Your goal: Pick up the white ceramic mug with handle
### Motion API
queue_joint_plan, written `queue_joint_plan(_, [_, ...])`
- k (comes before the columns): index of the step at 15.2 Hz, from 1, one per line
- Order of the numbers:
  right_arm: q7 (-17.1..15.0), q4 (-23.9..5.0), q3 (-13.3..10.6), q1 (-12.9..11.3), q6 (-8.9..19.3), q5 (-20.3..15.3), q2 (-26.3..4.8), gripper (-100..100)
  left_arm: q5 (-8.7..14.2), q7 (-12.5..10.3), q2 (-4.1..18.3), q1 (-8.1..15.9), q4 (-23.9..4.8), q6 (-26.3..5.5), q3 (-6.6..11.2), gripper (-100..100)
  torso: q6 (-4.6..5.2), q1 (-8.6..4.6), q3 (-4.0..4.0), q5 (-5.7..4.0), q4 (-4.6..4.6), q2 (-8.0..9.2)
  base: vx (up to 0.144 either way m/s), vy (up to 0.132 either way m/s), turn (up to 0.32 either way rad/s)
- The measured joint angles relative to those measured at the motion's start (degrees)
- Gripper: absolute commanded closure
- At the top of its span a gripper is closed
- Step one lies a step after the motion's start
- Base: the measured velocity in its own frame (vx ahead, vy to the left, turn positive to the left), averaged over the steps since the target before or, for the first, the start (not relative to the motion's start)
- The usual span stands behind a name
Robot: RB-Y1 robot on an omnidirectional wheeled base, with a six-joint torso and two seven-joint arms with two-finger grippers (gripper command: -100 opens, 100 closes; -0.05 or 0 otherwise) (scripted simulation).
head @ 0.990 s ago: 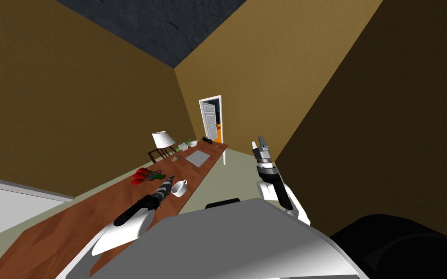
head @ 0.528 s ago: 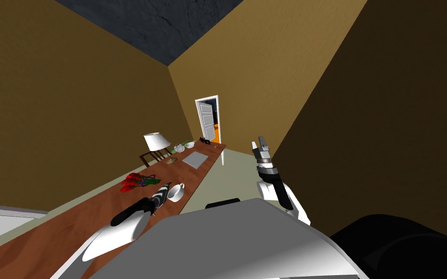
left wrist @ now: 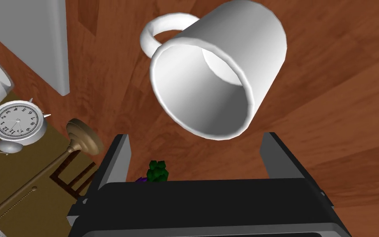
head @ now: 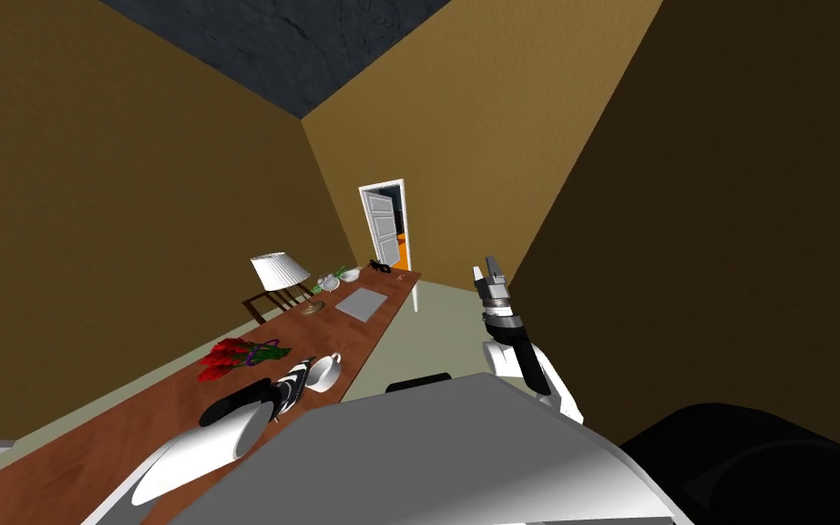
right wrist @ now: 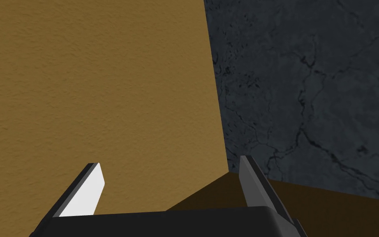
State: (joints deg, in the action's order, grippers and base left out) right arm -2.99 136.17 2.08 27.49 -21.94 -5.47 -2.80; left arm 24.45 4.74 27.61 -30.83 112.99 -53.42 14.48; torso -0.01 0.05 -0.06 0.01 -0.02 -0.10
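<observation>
White mug (left wrist: 221, 70) on table (left wrist: 328, 123) just beyond tips of wide-spread left tool (left wrist: 197, 139)

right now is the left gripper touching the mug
Apart. The left wrist view shows bare table between both open fingers of the left gripper and the mug.

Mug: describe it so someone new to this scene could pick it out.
On the long brown table by the wall, look beside the red flowers, toward the room-side edge. The mug sits just ahead of the open left hand: plain white, with one loop handle.
</observation>
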Motion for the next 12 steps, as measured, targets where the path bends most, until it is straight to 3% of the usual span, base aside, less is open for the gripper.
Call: queue_joint_plan(12, [0.0, 0.0, 0.0, 0.0, 0.0, 0.0, 0.0, 0, 4.5, -0.4, 1.2, -0.5, -2.4, -13.7, 2.31, -100, 0.02, 0.0, -0.02, 0.0, -0.01, -0.03, 0.024, 0.015, -0.102])
